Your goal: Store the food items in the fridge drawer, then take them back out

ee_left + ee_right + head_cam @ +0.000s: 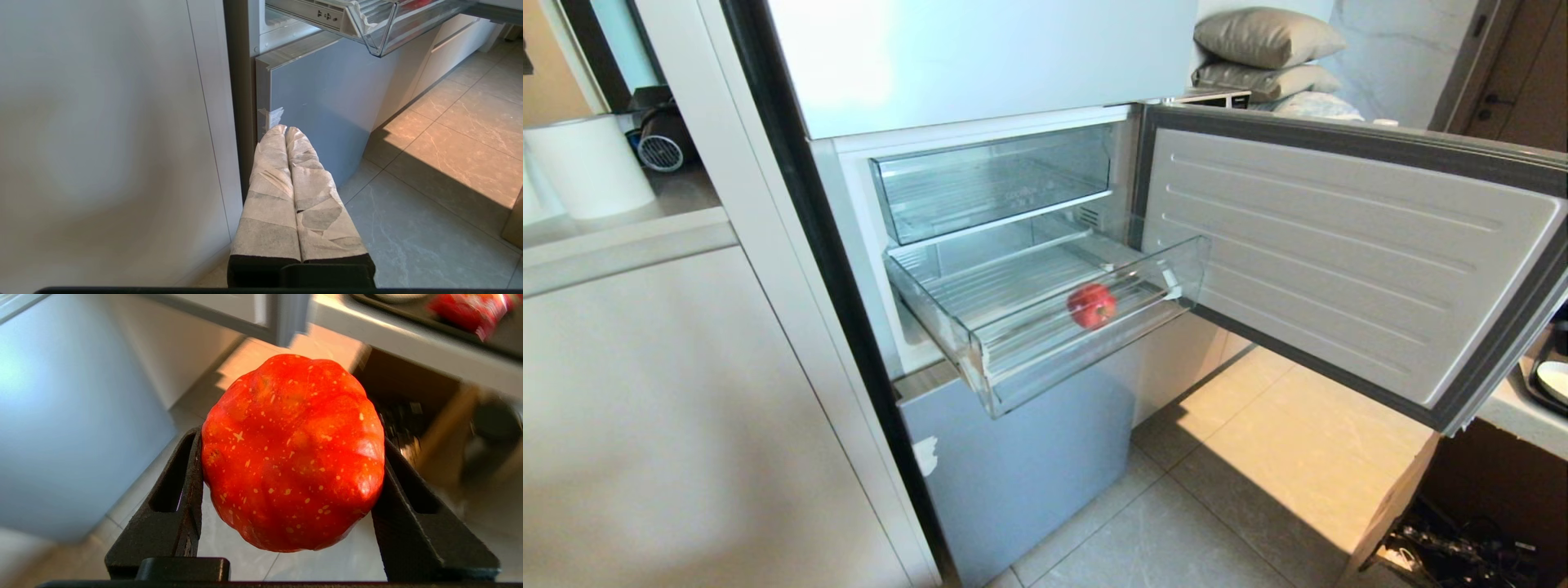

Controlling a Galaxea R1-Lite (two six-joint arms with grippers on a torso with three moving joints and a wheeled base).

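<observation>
The fridge drawer is pulled out, clear with a ribbed floor, and one round red fruit lies on its right side. A corner of the same drawer shows in the left wrist view. My right gripper is shut on a second red fruit, glossy and speckled, held between its black fingers above the tiled floor. It is outside the head view. My left gripper, with taped fingers pressed together, hangs low beside the grey lower fridge door.
The fridge door stands swung open to the right. An upper clear drawer sits closed above. A counter on the right bears a black tray with a red packet. White cabinet at left.
</observation>
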